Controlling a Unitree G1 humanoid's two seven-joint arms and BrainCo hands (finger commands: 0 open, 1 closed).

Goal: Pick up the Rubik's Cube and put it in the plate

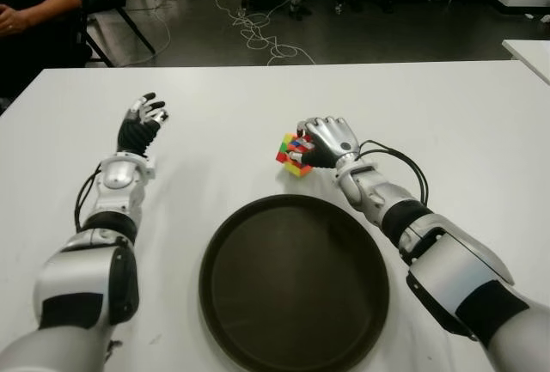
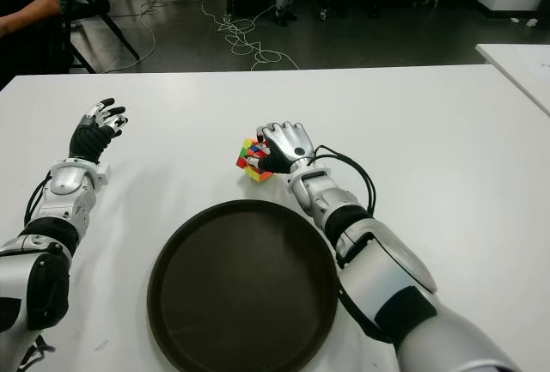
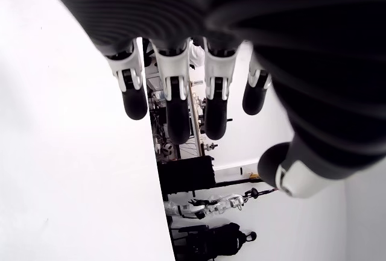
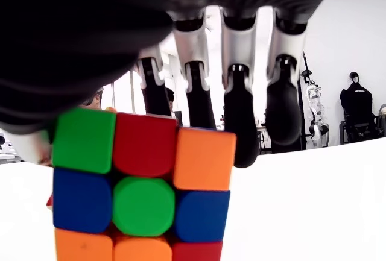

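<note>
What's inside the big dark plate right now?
Nothing shows inside the plate; its dark bottom is bare. The Rubik's Cube sits just beyond its far rim, on the table, with the right hand closing over it. The left hand is open, off to the left.

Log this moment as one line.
right hand: fingers around Rubik's Cube on table | plate: holds nothing | left hand: open, idle

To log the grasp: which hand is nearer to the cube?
Right. The right hand is at the cube, fingers curled over it. The left hand shows far to the cube's left, open and holding nothing.
</note>
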